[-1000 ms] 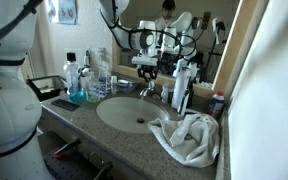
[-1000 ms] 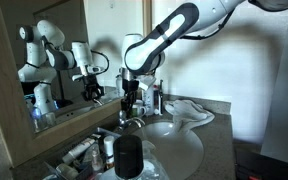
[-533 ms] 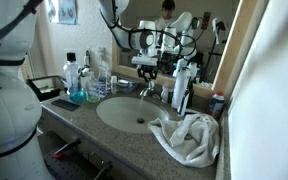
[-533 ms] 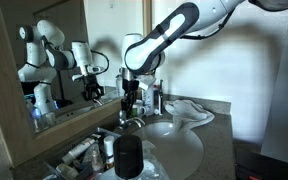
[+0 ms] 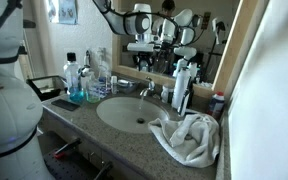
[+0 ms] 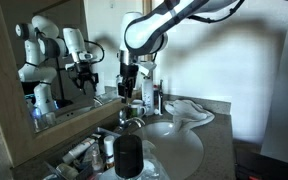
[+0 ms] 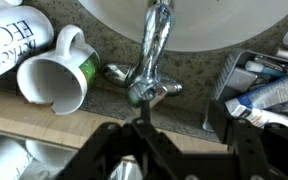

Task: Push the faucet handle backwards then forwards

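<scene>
The faucet handle (image 7: 144,92) is a short chrome lever on the small silver tap behind the oval white basin (image 5: 114,115); its spout (image 7: 156,30) reaches over the bowl. It also shows as the faucet handle (image 5: 146,90) and the faucet handle (image 6: 129,116) in both exterior views. My gripper (image 7: 179,118) hangs above the tap, open, its fingers spread and nothing between them. One dark finger (image 7: 139,118) lines up just behind the handle without touching it. From outside, the gripper (image 5: 145,55) and the gripper (image 6: 130,90) stand clear above the tap.
A white mug (image 7: 59,70) stands upright beside the tap, by a white bottle (image 7: 9,45). A tray of tubes (image 7: 269,85) sits on the other side. Pump bottles (image 5: 181,85), a blue-liquid bottle (image 5: 74,82), a crumpled towel (image 5: 189,138) and the mirror (image 5: 199,30) crowd the counter.
The gripper has lifted straight up off the faucet and its fingers have opened. The faucet and counter items have not moved.
</scene>
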Tool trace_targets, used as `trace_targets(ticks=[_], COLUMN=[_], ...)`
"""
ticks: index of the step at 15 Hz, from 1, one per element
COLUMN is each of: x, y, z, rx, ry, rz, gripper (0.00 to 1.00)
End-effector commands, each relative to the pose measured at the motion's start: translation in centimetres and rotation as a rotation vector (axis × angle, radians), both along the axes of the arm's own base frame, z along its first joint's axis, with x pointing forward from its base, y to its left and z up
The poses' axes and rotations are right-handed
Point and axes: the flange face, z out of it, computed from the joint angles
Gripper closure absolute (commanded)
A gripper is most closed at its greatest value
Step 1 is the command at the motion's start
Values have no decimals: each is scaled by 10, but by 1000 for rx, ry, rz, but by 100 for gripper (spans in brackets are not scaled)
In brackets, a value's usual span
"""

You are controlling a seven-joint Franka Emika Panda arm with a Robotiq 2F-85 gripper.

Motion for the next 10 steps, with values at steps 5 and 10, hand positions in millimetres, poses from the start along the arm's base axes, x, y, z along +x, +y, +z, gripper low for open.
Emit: trace_targets(ticks=[5,10], x=[-22,-16], y=[12,0], z=[42,29], rx=[-8,-9], ry=[12,25], rz=[26,8], gripper=[0,0])
